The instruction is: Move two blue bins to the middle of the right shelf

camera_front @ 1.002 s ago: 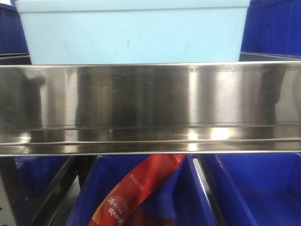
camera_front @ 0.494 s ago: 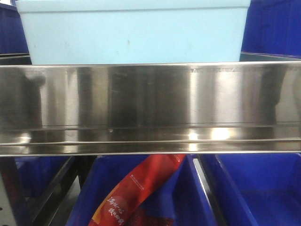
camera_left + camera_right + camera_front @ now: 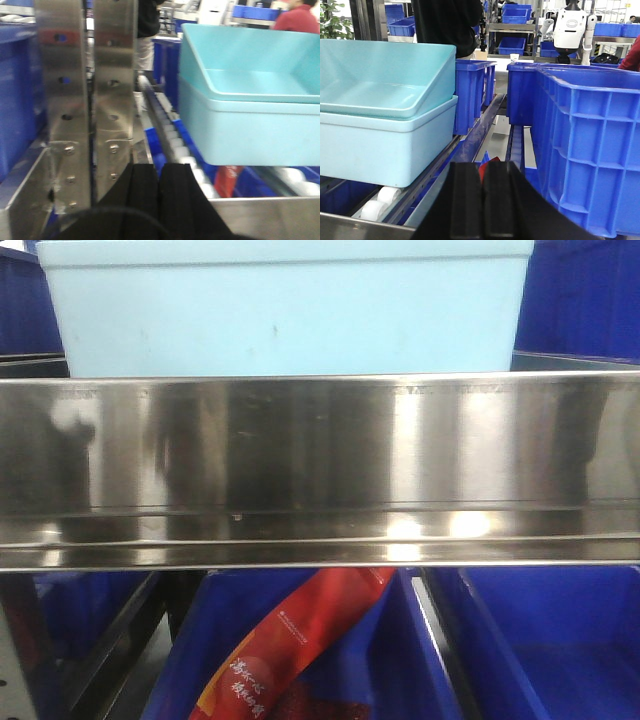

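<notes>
Two pale blue bins (image 3: pixel 380 135), one nested in the other, stand on the roller shelf. In the front view only the lower bin's wall (image 3: pixel 285 310) shows above the steel shelf rail (image 3: pixel 320 470). My left gripper (image 3: pixel 159 167) is shut and empty, low at the shelf's front edge, with the bins (image 3: pixel 250 125) to its right and apart from it. My right gripper (image 3: pixel 482 167) is also shut and empty, in the gap between the pale bins on its left and a dark blue crate (image 3: pixel 590 150) on its right.
A steel upright post (image 3: pixel 85 100) stands just left of the left gripper. White rollers (image 3: pixel 375 207) run under the bins. Below the rail are dark blue bins (image 3: pixel 540 640), one holding a red packet (image 3: pixel 290 640). People and a white robot (image 3: pixel 572 25) stand behind.
Only the reflections on the steel rail have shifted a little. The pale bin and the red packet stand as before.
</notes>
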`<state>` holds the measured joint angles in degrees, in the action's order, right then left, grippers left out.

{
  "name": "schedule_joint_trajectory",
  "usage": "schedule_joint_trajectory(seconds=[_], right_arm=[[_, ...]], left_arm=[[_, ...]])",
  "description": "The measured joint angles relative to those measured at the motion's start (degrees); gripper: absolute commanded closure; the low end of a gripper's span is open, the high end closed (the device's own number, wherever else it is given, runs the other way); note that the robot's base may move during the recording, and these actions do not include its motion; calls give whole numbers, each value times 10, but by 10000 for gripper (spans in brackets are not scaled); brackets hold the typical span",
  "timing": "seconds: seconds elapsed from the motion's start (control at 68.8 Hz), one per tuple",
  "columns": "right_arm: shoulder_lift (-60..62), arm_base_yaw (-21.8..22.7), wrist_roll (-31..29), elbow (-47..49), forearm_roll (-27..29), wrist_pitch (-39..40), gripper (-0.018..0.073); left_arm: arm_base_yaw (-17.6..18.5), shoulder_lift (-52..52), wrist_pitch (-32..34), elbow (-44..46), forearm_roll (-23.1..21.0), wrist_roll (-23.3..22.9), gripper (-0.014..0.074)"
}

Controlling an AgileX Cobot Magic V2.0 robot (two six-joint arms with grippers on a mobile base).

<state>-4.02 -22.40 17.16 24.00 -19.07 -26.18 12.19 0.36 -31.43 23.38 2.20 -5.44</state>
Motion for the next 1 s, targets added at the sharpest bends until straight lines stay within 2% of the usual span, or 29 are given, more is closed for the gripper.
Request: schedule_joint_trajectory(seconds=[0.073,0.16,0.363,1.002], right_arm=[[0,0,0,0,0,0,721],[0,0,0,0,0,0,721],[0,0,0,0,0,0,721],[0,0,0,0,0,1,721]], left_arm=[[-22,0,33,-31,0,13,707],[-47,0,103,-82,0,24,707],[-54,-1,259,-219,-2,29,707],[-54,-1,279,-235,-6,32,707]])
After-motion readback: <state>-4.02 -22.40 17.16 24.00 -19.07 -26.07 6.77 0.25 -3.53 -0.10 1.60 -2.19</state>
